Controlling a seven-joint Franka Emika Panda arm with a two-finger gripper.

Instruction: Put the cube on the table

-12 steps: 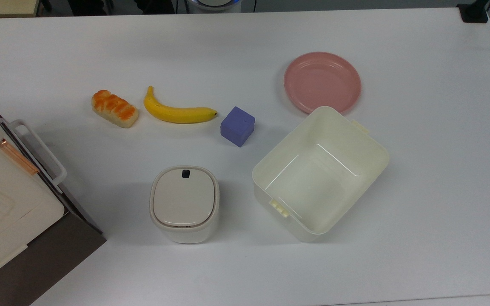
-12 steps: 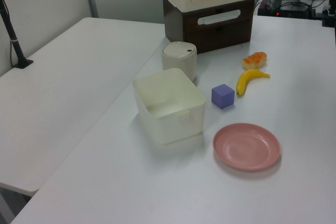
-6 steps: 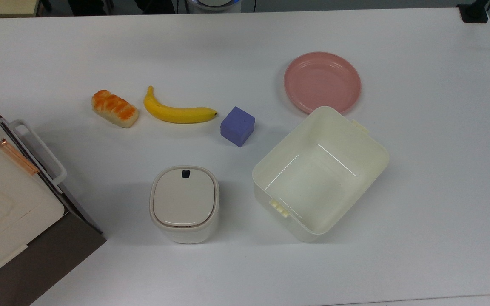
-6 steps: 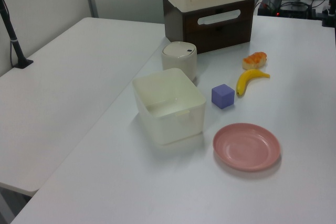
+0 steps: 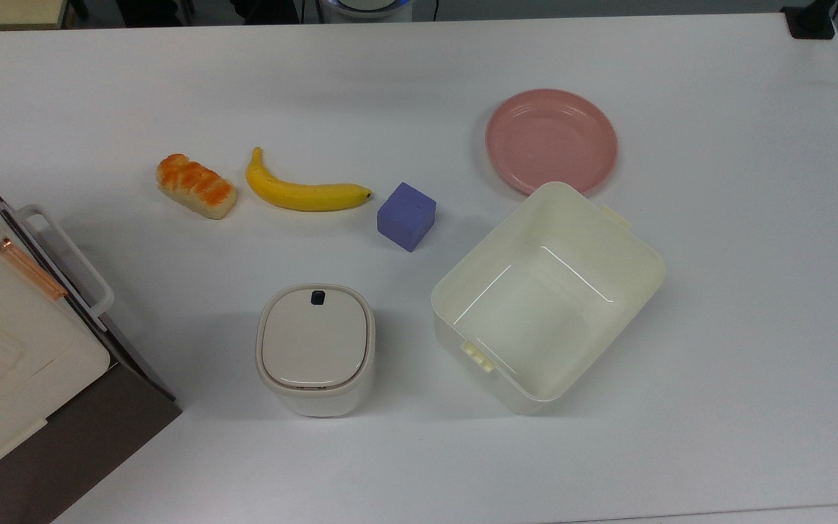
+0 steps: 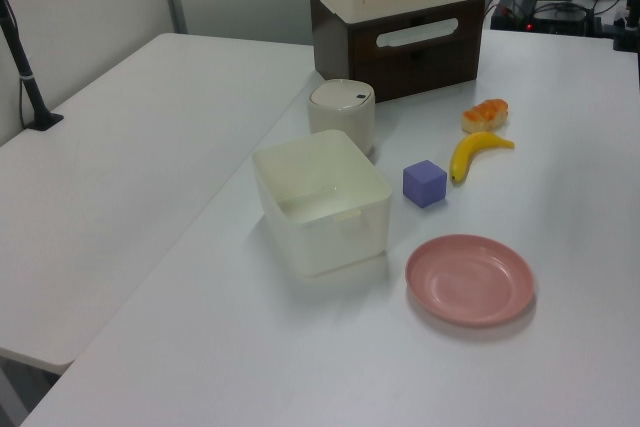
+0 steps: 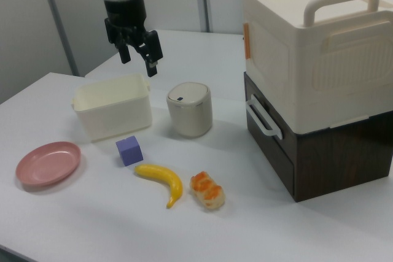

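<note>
Now resting flat on the table (image 5: 717,306) at centre frame in the top view: the cube (image 5: 406,216), between banana (image 5: 305,191) and cream bin (image 5: 548,297) with bare inside, near a lidded canister (image 5: 316,348), gripper (image 7: 139,54) aloft upper left in the right view, fingers spread, grasping nothing.

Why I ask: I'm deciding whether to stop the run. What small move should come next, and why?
Probably just hold or back away: the cube already rests flat on the table, apart from the bin, and the end effector hangs open and empty, high above the table.
</note>
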